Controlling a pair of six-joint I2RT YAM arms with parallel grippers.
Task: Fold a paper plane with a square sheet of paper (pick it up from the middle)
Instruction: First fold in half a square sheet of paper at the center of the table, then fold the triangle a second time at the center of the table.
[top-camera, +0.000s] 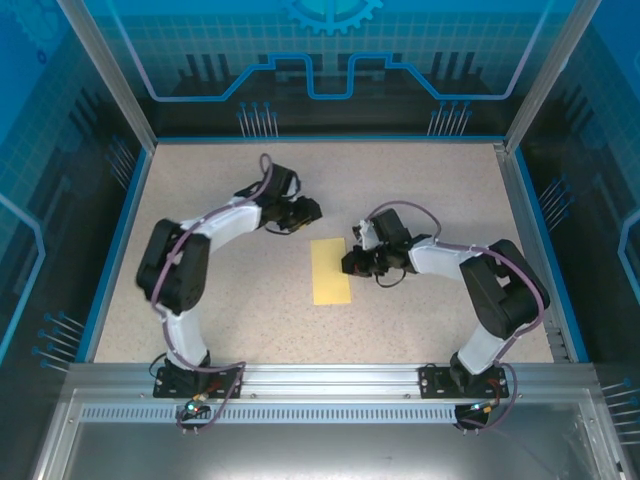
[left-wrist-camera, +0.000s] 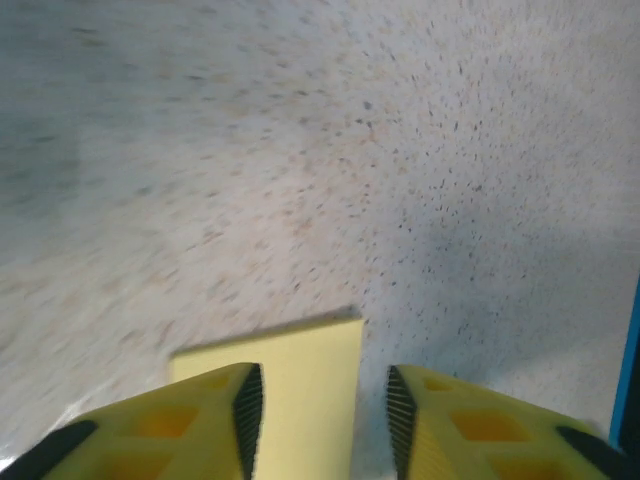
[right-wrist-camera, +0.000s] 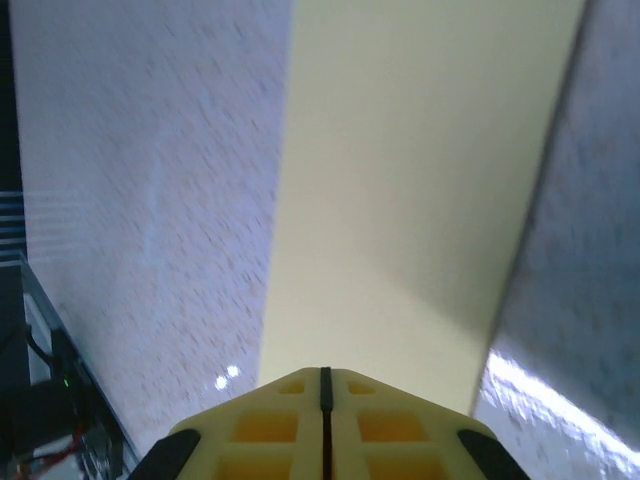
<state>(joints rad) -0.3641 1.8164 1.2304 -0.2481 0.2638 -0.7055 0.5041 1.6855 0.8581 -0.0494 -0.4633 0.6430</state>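
The right gripper has its jaws pressed together, its tip at the right edge of the sheet of paper; whether it pinches a layer I cannot tell. The left gripper stands with jaws parted by the sheet's far end. The sheet lies in the middle of the table as a narrow rectangle, apparently folded in half. The likely trouble is that the closed tip drags the thin sheet sideways and skews the crease, or a parted finger snags the far edge and the fold springs open.
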